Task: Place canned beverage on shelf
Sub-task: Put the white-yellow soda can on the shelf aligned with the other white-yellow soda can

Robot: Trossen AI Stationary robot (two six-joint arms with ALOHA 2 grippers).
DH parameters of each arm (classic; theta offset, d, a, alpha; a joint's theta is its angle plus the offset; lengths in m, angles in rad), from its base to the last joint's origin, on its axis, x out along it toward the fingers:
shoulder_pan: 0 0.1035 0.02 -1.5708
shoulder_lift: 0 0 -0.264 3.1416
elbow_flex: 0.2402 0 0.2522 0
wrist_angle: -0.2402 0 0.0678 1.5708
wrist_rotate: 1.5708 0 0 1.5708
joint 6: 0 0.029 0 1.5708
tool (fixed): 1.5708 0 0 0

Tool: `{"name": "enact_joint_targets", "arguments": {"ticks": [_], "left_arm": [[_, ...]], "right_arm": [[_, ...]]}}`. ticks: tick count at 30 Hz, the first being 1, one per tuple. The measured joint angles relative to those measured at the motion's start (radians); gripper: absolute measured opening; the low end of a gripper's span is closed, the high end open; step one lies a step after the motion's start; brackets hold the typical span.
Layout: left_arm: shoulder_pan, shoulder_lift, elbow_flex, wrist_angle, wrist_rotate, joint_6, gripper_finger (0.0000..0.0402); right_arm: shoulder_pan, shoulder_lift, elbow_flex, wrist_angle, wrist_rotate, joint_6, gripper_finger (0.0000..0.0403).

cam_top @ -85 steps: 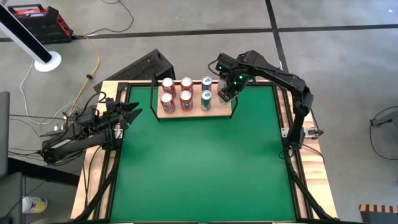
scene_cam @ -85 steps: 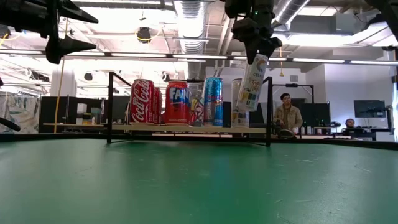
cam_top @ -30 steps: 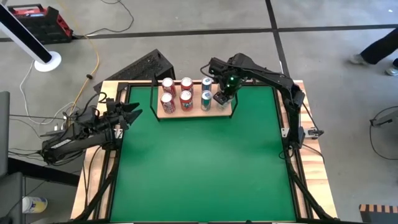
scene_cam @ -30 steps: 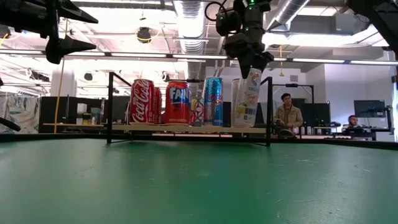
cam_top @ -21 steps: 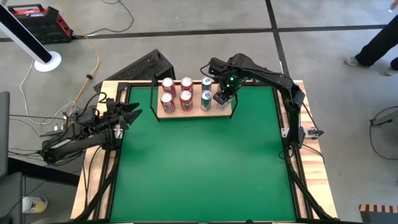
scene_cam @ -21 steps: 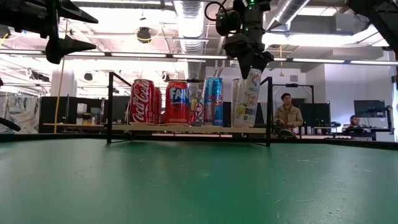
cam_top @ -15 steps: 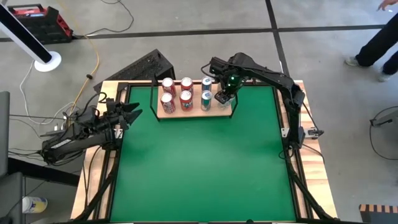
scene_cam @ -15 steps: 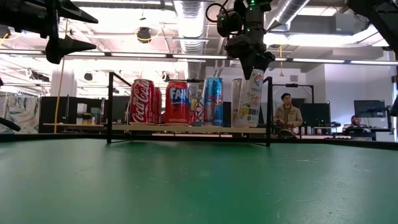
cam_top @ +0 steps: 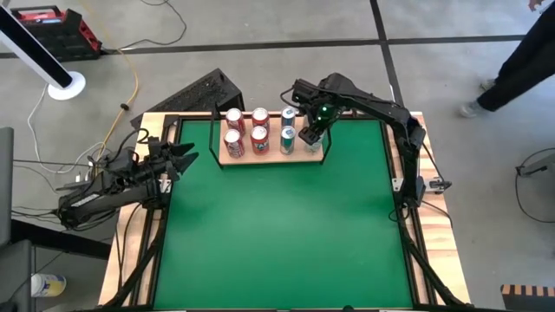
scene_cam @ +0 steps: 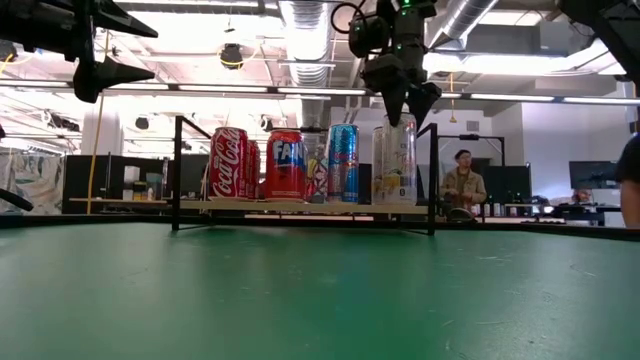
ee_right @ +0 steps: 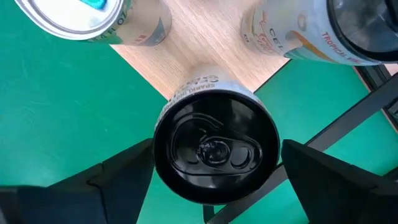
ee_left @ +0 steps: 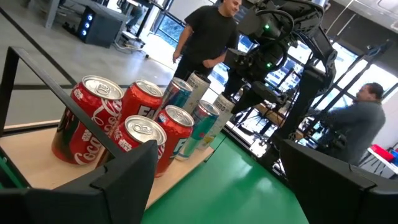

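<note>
the right claw (scene_cam: 405,112) hangs just above a tall pale can (scene_cam: 397,160) that stands upright at the right end of the shelf (cam_top: 260,157), its fingers spread wide on either side of the black lid (ee_right: 216,148) and clear of it. beside it on the board stand more cans, red ones (cam_top: 232,143) to the left. the left claw (cam_top: 185,156) waits wide open over the bench's (cam_top: 277,234) left edge.

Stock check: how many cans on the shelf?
8. Six cans in two rows of three; a pale can under the right gripper at the shelf's right end; another behind it, hidden from above.
</note>
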Motion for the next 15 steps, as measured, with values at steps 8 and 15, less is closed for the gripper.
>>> {"name": "enact_joint_targets", "arguments": {"ticks": [8,15], "left_arm": [[0.0,0.0,0.0,0.0,0.0,0.001,0.0322],[0.0,0.0,0.0,0.0,0.0,0.005,0.0322]], "right_arm": [[0.0,-0.004,0.0,0.001,0.0,0.0,0.0375],[0.0,-0.006,0.032,0.001,0.0,0.027,0.0376]]}}
